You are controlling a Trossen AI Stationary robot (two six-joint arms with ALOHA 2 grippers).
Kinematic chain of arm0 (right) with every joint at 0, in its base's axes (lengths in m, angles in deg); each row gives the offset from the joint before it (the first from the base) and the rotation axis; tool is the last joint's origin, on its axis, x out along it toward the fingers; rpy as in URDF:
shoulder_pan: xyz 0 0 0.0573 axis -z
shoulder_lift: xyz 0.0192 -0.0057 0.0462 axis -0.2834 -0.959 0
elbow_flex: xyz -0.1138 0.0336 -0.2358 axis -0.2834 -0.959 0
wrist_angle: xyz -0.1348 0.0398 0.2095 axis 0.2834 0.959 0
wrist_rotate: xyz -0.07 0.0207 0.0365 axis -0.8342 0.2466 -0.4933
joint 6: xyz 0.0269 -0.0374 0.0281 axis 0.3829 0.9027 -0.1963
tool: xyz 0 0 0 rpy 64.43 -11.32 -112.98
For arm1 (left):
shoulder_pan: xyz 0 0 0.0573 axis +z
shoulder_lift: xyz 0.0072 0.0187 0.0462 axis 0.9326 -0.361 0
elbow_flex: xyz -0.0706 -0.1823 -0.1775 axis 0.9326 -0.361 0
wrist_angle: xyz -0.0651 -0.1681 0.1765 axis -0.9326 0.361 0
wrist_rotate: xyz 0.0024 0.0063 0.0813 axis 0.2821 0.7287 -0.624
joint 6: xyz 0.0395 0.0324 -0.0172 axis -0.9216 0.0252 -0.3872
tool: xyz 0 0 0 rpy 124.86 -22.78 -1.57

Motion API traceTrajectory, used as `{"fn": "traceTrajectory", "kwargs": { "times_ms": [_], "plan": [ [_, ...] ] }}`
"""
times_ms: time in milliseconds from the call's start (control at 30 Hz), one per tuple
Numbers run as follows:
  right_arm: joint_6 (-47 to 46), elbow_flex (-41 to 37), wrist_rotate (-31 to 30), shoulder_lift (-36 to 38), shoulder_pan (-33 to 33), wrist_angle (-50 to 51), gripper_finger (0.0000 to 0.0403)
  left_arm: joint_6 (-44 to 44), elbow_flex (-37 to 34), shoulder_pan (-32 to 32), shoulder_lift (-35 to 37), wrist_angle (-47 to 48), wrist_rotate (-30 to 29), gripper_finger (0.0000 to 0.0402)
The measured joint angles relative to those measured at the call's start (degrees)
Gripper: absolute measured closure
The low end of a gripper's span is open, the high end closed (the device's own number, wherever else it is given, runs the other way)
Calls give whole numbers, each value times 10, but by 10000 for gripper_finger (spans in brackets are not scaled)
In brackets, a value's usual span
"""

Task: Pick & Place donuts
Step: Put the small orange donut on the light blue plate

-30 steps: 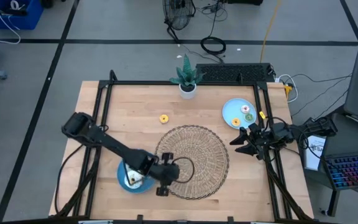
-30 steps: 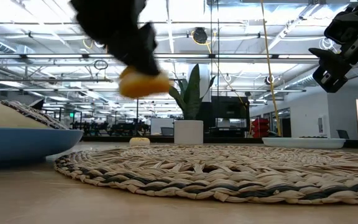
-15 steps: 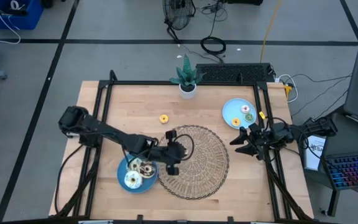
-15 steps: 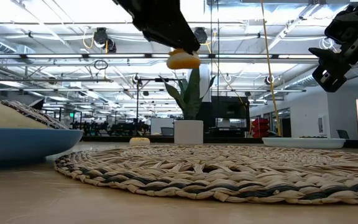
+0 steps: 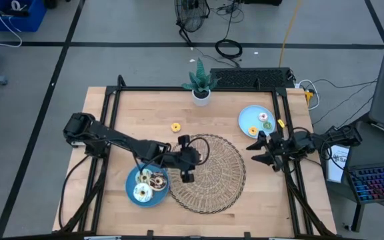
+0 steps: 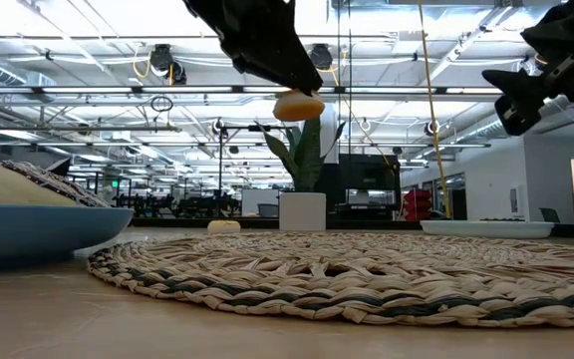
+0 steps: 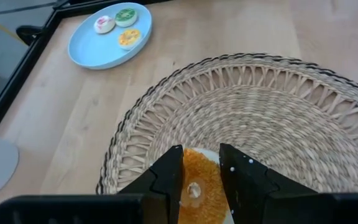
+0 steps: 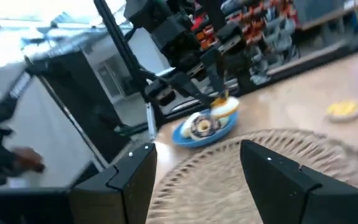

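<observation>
A yellow-orange donut [image 7: 197, 182] hangs above the left part of the woven mat [image 5: 212, 175], with my left gripper [image 7: 201, 167] shut on it; in the low view the donut [image 6: 299, 105] is high over the mat. Several donuts lie on the near-left blue plate [image 5: 133, 193]. Three more lie on the far-right blue plate [image 5: 247, 120]. One yellow donut [image 5: 176, 127] rests on the bare table. My right gripper [image 5: 259, 152] stands open at the table's right edge, holding nothing. My left gripper pinches the donut between its two fingers [image 7: 169, 177], one on each side of the ring [image 7: 188, 163]. The fingers slant down from the table's left side. The donut is lifted clear of the mat and sits about level, its iced top up.
A potted plant [image 5: 200, 85] stands at the middle of the far edge. A black frame [image 5: 112, 100] runs around the table. Bare wood lies between the mat and the far-right plate.
My left gripper has carried the donut up and away from the near-left plate, toward the far edge and a little right, to a spot over the mat's left part, tipping less steeply down. My right gripper has rolled a little in place.
</observation>
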State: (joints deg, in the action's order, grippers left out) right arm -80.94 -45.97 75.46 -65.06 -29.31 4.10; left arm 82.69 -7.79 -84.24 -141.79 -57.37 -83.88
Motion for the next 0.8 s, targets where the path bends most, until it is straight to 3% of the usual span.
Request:
{"fn": "traceTrajectory", "kwargs": {
  "times_ms": [133, 367, 533, 667, 800],
  "plan": [
    [13, 0, -3, 0, 0, -17, 183, 0, 0, 0, 0, 0, 1, 295],
    [-70, 0, 0, -1, 0, -42, 183, -5, 0, 0, 0, 3, 1, 295],
    [-31, 0, -7, -2, 0, -69, 183, -55, 0, -1, 0, 3, 1, 295],
    [42, 0, -66, -23, 0, -48, 183, -61, 0, -1, 0, 0, 1, 295],
    [95, 0, -177, -88, 0, -37, 184, -63, 0, -1, 0, -12, 1, 295]
  ]
}}
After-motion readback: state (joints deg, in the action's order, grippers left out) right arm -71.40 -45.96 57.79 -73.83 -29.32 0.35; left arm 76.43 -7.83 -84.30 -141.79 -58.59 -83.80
